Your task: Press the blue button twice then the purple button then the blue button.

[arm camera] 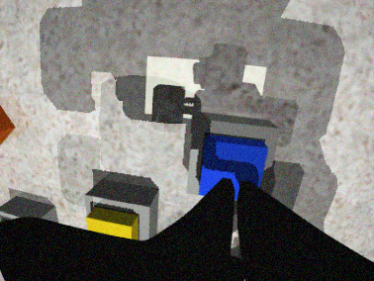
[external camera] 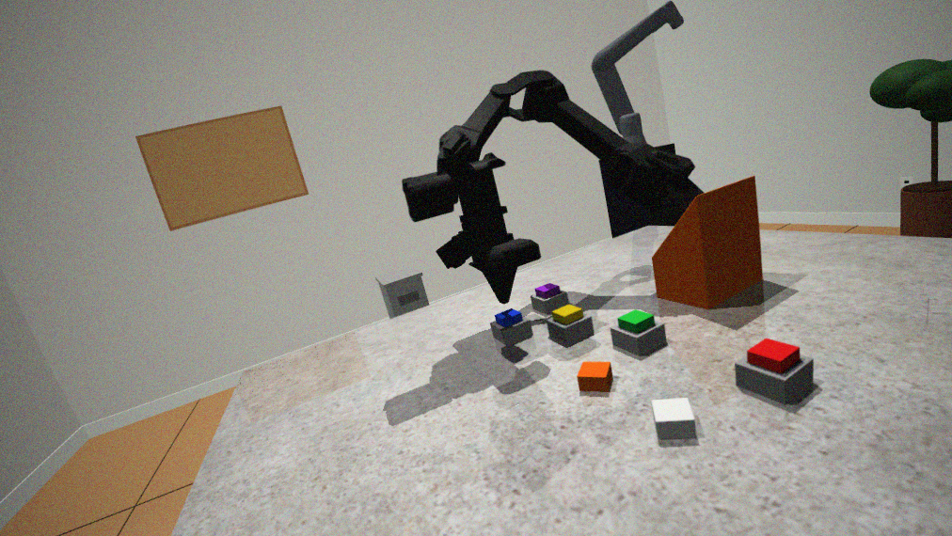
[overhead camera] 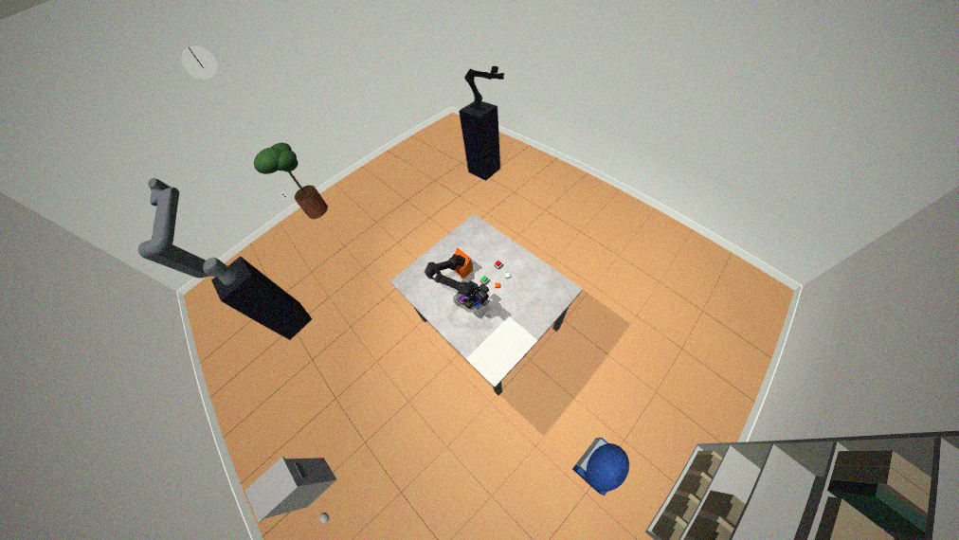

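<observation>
My gripper point(external camera: 504, 301) point(arm camera: 233, 188) is shut and empty, pointing down. Its tips are a little above the blue button point(external camera: 508, 318) point(arm camera: 249, 150), which stands up from its grey base. In the wrist view the fingertips overlap the near edge of the blue cap. The purple button point(overhead camera: 461, 298) point(external camera: 547, 290) is raised, behind and to the right of the blue one in the exterior view. It is not visible in the wrist view.
Near the blue button is a yellow button point(external camera: 567, 314) point(arm camera: 111, 228). Further right are a green button point(external camera: 636, 322) and a red button point(external camera: 772, 354). An orange block point(external camera: 594, 378) and a white block point(external camera: 674, 420) lie in front. An orange wedge point(external camera: 729, 245) stands near the arm's base.
</observation>
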### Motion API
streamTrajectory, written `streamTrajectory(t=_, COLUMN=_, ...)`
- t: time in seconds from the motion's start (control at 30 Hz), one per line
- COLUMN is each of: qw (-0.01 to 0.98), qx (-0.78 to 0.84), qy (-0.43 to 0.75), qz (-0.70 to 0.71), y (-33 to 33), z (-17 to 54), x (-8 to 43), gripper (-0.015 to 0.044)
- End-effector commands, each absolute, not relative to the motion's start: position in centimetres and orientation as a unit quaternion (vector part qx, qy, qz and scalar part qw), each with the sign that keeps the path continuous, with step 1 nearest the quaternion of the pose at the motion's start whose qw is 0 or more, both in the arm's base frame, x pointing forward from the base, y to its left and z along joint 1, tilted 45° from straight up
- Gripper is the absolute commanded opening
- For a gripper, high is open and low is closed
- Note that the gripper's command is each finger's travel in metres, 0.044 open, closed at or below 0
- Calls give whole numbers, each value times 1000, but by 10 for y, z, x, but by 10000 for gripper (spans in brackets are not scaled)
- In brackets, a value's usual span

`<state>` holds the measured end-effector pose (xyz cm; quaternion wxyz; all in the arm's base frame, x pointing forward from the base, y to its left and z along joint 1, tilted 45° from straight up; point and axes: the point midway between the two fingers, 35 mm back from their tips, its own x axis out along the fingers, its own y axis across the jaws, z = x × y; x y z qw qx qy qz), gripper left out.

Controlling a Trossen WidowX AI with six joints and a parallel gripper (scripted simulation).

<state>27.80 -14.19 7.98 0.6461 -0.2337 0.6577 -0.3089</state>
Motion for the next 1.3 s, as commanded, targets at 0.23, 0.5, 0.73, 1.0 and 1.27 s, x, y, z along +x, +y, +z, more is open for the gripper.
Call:
streamTrajectory(t=0.23, qw=644, qx=-236, qy=659, qz=-309, y=-154, z=68, x=276, gripper=20)
streamTrajectory(t=0.5, qw=644, qx=-237, qy=659, qz=-310, y=-162, z=61, x=275, gripper=20)
streamTrajectory(t=0.73, qw=644, qx=-237, qy=659, qz=-310, y=-162, z=61, x=275, gripper=20)
streamTrajectory(t=1.0, qw=644, qx=-237, qy=659, qz=-310, y=-162, z=61, x=275, gripper=20)
streamTrajectory(t=1.27, qw=644, qx=-236, qy=659, qz=-309, y=-138, z=84, x=277, gripper=20)
